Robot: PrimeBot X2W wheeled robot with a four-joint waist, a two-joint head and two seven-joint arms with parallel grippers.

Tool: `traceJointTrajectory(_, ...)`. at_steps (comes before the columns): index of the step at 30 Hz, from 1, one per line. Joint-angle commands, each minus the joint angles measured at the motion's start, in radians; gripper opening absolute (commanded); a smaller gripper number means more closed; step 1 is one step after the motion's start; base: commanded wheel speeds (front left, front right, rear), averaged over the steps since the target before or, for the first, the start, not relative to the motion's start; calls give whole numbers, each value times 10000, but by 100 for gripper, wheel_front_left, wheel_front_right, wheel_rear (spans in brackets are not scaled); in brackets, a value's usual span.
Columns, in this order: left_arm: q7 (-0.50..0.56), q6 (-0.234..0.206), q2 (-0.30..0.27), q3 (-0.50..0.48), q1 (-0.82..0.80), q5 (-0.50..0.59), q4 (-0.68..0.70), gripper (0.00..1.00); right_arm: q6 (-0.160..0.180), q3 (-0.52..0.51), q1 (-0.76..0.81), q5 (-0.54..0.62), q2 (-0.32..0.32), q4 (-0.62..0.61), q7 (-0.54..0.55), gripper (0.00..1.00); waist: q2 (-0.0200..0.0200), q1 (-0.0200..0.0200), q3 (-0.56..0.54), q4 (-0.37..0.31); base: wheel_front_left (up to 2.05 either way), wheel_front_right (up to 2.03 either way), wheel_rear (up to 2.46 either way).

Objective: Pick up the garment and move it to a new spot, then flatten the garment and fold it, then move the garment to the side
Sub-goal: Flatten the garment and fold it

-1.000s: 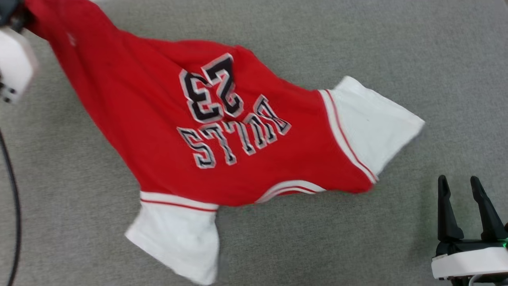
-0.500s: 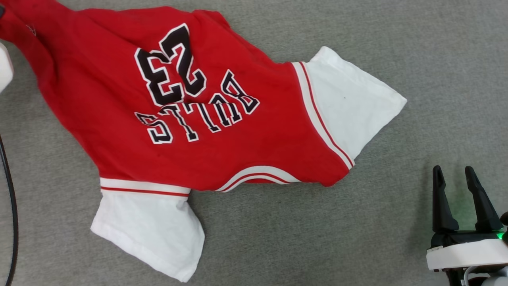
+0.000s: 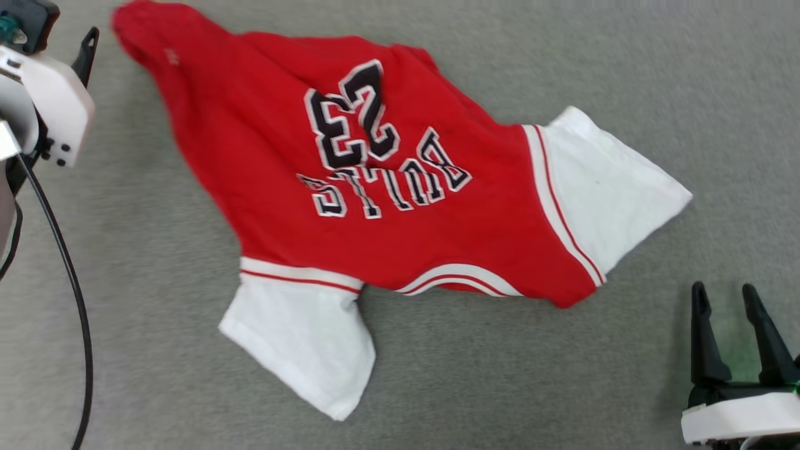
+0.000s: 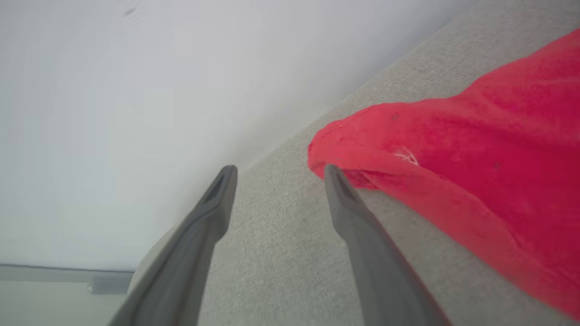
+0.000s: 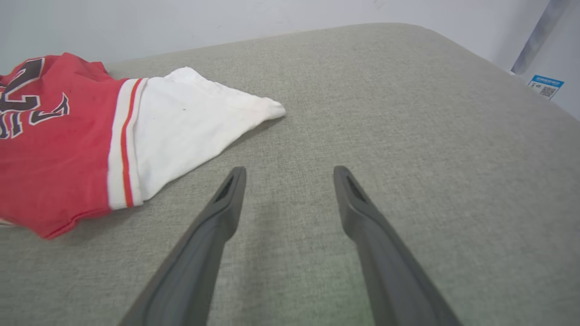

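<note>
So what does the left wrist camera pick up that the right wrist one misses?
Left wrist view: the garment ends in a bunched red corner with a small white logo, close beside the open left gripper. Right wrist view: a white sleeve, its striped trim, some black lettering, a blue label at the far edge, and the open right gripper over the grey fabric surface. Both: the garment's red cloth, that grey surface and a pale wall behind.
</note>
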State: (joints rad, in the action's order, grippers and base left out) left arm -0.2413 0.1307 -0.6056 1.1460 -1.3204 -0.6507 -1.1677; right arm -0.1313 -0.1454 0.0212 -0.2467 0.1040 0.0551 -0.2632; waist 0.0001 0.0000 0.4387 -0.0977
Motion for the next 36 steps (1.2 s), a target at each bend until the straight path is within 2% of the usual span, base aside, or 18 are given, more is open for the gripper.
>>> traceJointTrajectory(1,-88,-12,52,-70,346,-188,81,100,12,63,117,14,80,63,-21,100,-1,0,-546,541,0,0,0)
traceJointTrajectory(8,-198,-3,84,50,1678,-846,1222,100,12,129,423,-51,290,247,-21,100,-1,0,-1294,1311,0,0,0)
traceJointTrajectory(15,137,-2,-93,226,3293,-2067,3608,100,12,165,755,-98,349,361,-21,100,-1,0,-1822,1673,0,0,0)
traceJointTrajectory(21,1864,-2,-1001,204,4532,-4498,6976,100,12,199,809,-179,349,424,-21,100,-1,0,-1972,1678,0,0,0)
traceJointTrajectory(23,2446,-2,-1371,202,4720,-5149,7763,100,12,251,730,-195,353,465,-20,100,-1,0,-1961,1621,0,0,0)
traceJointTrajectory(26,3028,-3,-1581,-60,4835,-6140,8510,100,12,298,556,-238,334,509,-21,100,-1,0,-1902,1504,0,0,0)
traceJointTrajectory(29,3343,-130,-1434,-276,4704,-6745,8597,100,12,357,449,-254,329,574,-21,100,-1,0,-1835,1395,0,0,0)
traceJointTrajectory(33,4210,-442,-1060,-122,4146,-6814,8348,100,12,429,284,-285,293,644,-21,100,-1,0,-1740,1210,0,0,0)
traceJointTrajectory(36,4756,-473,-645,143,3660,-6528,8105,100,10,470,147,-310,284,690,-21,100,-1,0,-1628,1080,0,0,0)
